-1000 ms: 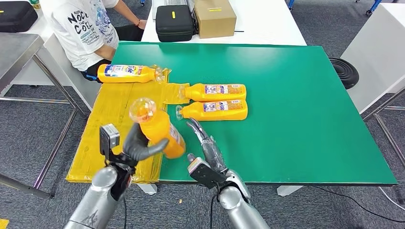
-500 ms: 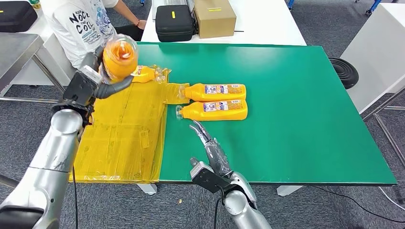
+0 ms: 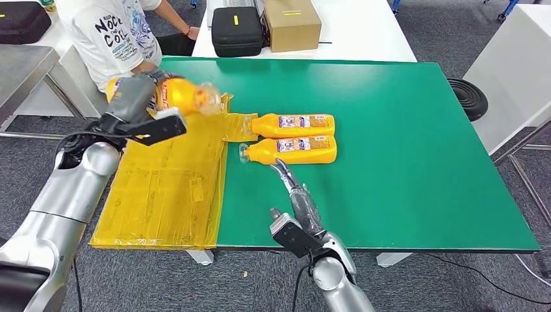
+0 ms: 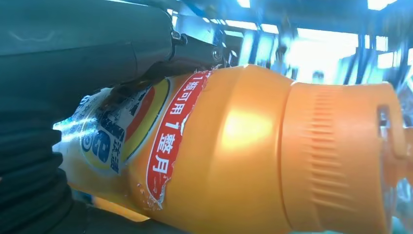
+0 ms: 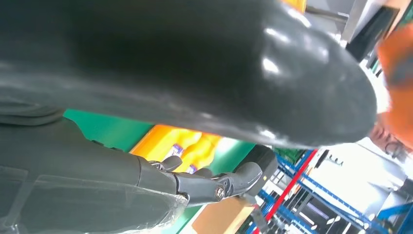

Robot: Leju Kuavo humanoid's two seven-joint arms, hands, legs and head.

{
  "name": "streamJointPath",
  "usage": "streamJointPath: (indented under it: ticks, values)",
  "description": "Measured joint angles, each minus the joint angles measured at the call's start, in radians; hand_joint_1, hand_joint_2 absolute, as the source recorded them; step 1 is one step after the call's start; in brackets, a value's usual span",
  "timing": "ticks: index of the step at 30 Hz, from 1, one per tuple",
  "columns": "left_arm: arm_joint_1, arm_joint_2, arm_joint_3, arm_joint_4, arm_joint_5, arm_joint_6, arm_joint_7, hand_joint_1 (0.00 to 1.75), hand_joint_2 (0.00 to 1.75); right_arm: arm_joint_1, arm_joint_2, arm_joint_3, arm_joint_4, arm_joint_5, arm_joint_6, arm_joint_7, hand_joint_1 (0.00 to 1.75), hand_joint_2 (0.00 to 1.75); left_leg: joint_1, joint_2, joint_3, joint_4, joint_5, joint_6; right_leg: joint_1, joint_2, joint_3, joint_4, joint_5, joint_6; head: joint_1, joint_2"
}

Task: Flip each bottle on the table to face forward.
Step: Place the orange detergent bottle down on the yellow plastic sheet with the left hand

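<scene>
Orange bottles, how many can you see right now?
3. One orange bottle is held by the left robot hand over the yellow sheet. Two lie side by side on the green table: far bottle, near bottle.

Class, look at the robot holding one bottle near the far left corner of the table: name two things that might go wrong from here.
1. The left hand holds the bottle near the table's edge, beside a person; it might fall off.
2. The right hand is well higher than the two lying bottles and might nudge them if it comes down.
</scene>
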Motion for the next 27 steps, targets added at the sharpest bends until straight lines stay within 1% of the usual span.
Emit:
streamJointPath:
  ticks: [2, 5, 10, 15, 27]
  values:
    - [0.016, 0.008, -0.047, 0.033, -0.063, 0.000, 0.012, 1.75, 1.75, 0.007, -0.001, -0.014, -0.015, -0.004, 0.000, -0.004, 0.00, 0.00, 0.000, 0.000, 0.000, 0.000, 0.000, 0.000, 0.000, 0.000, 0.000, 0.000, 0.000, 0.000, 0.000, 0.000]
    - [0.056, 0.017, -0.109, 0.072, -0.143, 0.025, 0.049, 1.75, 1.75, 0.026, -0.003, -0.033, -0.045, -0.007, -0.002, -0.009, 0.00, 0.00, 0.000, 0.000, 0.000, 0.000, 0.000, 0.000, 0.000, 0.000, 0.000, 0.000, 0.000, 0.000, 0.000, 0.000]
    - [0.136, 0.032, -0.168, 0.100, -0.190, 0.045, 0.072, 1.75, 1.75, 0.055, -0.012, -0.058, -0.084, -0.020, -0.002, -0.017, 0.00, 0.00, 0.000, 0.000, -0.002, 0.000, -0.001, 0.000, 0.000, 0.000, -0.002, 0.000, -0.001, 0.000, 0.000, 0.000]
    - [0.174, 0.043, -0.196, 0.109, -0.204, 0.039, 0.077, 1.75, 1.75, 0.061, -0.015, -0.073, -0.103, -0.023, -0.002, -0.020, 0.00, 0.00, 0.000, 0.000, -0.003, 0.000, -0.001, 0.000, 0.000, 0.000, -0.003, 0.000, -0.001, 0.000, 0.000, 0.000]
    - [0.194, 0.049, -0.214, 0.118, -0.223, 0.011, 0.093, 1.75, 1.75, 0.063, -0.015, -0.095, -0.115, -0.028, 0.002, -0.025, 0.00, 0.00, 0.000, 0.000, -0.003, 0.000, -0.001, 0.000, 0.000, 0.000, -0.003, 0.000, -0.001, 0.000, 0.000, 0.000]
